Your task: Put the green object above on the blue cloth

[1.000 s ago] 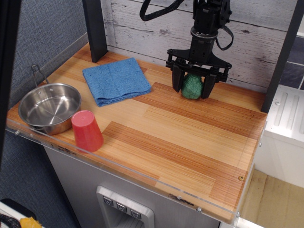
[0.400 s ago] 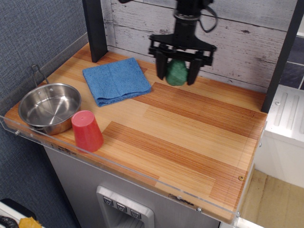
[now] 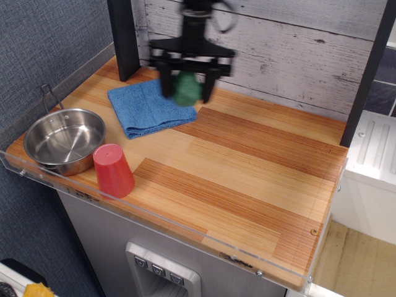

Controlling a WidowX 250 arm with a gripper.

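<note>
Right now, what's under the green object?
The green object hangs clamped in the claw, above the right edge of the blue cloth. Motion blur hides whether it touches the cloth; the cloth patch directly beneath is covered.

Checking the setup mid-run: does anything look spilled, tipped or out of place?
Nothing stands out. The red cup sits mouth-down, seemingly on purpose, beside the upright steel bowl. The tool holds the green object by the blue cloth.

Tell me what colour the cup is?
Red. The cup shows clearly in the observation.image view, beside the bowl.
</note>
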